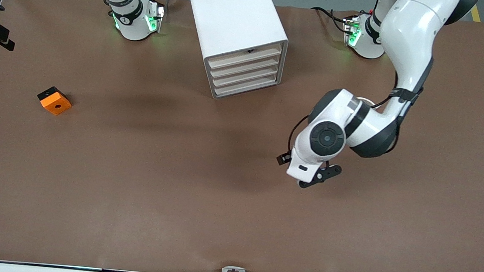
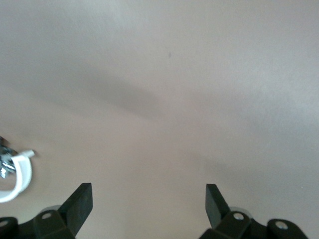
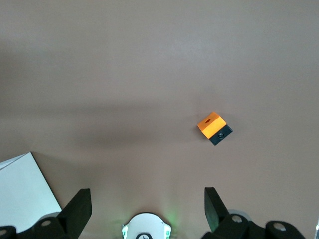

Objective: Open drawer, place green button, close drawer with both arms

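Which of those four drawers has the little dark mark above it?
The top drawer of the white cabinet. A small dark mark sits just above its cream front; the three drawers under it have none. All four are shut.

Cabinet [image 1: 235, 34] stands on table [image 1: 131, 196] at 12 o'clock, between both arm bases, all drawers shut. Cube [image 1: 54, 100] lies at 9 o'clock, toward right arm's end. Left gripper [image 1: 321, 177] hangs over table at 3 o'clock.

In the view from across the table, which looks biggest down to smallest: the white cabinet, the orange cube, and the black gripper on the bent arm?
1. Cabinet, by far the largest.
2. Left gripper and orange cube look about alike; the gripper hangs above the table, closer to the camera, so ranking them is unsure.
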Robot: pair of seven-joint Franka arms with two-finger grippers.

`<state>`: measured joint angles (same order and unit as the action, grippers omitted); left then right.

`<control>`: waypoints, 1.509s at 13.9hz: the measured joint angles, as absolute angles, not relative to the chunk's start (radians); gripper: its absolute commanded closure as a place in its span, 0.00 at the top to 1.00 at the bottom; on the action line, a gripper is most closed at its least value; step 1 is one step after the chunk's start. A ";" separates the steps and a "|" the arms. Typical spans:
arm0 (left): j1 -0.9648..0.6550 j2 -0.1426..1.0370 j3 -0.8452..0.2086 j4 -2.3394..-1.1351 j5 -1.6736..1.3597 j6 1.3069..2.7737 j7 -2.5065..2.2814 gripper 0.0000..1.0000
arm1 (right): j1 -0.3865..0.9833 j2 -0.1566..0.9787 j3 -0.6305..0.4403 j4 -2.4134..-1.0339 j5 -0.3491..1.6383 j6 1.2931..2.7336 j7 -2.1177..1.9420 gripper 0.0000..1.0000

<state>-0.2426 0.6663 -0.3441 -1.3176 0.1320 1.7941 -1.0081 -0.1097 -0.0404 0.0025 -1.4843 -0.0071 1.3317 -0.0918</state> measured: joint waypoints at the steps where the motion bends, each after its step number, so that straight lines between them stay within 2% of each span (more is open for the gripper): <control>1: -0.231 0.657 -0.344 -1.318 0.133 1.792 -0.989 1.00 | -0.110 -0.041 0.003 -1.485 -0.001 1.339 -0.082 1.00; 4: -0.205 0.646 -0.344 -1.319 0.135 1.786 -0.960 1.00 | -0.101 -0.041 0.003 -1.495 0.008 1.367 -0.056 1.00; 7: -0.179 0.617 -0.343 -1.319 0.136 1.710 -0.843 1.00 | -0.085 -0.042 0.003 -1.514 0.009 1.383 -0.046 1.00; 11: -0.137 0.513 -0.318 -1.320 0.136 1.553 -0.585 1.00 | -0.058 -0.062 -0.031 -1.550 0.009 1.405 -0.044 1.00; 13: -0.135 0.447 -0.267 -1.339 0.129 1.503 -0.457 1.00 | -0.048 -0.074 -0.046 -1.563 0.009 1.409 -0.044 1.00; 18: -0.143 0.201 -0.053 -1.545 0.050 1.496 -0.138 1.00 | -0.035 -0.078 -0.054 -1.568 0.009 1.411 -0.044 1.00; 21: -0.137 0.012 0.021 -1.759 0.024 1.620 -0.080 1.00 | -0.033 -0.078 -0.056 -1.569 0.009 1.412 -0.044 1.00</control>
<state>-0.1369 0.0119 0.0207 -1.7591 0.0241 1.6199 -0.0805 -0.0332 -0.0782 -0.0556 -1.5687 0.0091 1.4116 -0.0441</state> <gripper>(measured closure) 0.000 0.000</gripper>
